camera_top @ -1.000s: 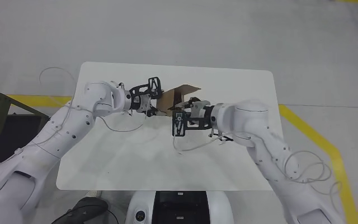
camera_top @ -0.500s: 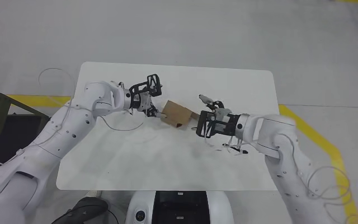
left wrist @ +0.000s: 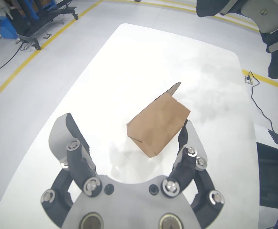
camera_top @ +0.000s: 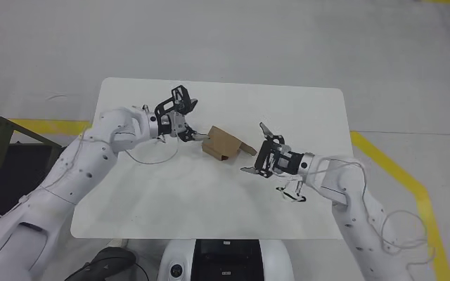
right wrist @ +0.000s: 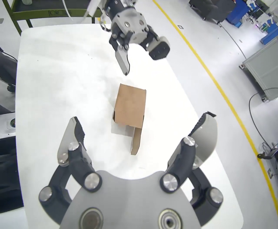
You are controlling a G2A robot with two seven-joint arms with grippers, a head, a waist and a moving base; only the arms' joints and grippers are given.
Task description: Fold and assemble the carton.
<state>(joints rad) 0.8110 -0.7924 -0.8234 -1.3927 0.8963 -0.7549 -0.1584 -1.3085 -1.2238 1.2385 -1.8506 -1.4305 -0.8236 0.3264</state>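
Where the white desk (camera_top: 295, 105) with its rounded corners stands on a pale grey floor (camera_top: 225, 42), a yellow line (camera_top: 397, 165) runs past it on both sides. The brown carton (camera_top: 223, 142) lies near the middle of the desk, between the two pincers and held by neither. The left pincer (camera_top: 188, 121) hangs released just beside one end of it. The right pincer (camera_top: 252, 147), likewise spread wide, sits near the other end, where a flap (camera_top: 246, 148) sticks out.

The left wrist view gives the carton (left wrist: 158, 128) with its closed end nearest, between that arm's spread fingers (left wrist: 72, 132). It also shows a floor socket with its cable (left wrist: 258, 93) and dark wheeled stands (left wrist: 37, 19) beyond the desk (left wrist: 134, 65). The right wrist view looks at the open end: the carton (right wrist: 129, 108) has one flap (right wrist: 136, 141) standing on edge, and a gap separates it from the left pincer (right wrist: 142, 62). Behind lie a green frame (right wrist: 50, 13), a grey cabinet (right wrist: 262, 65) and blue gear (right wrist: 268, 36).
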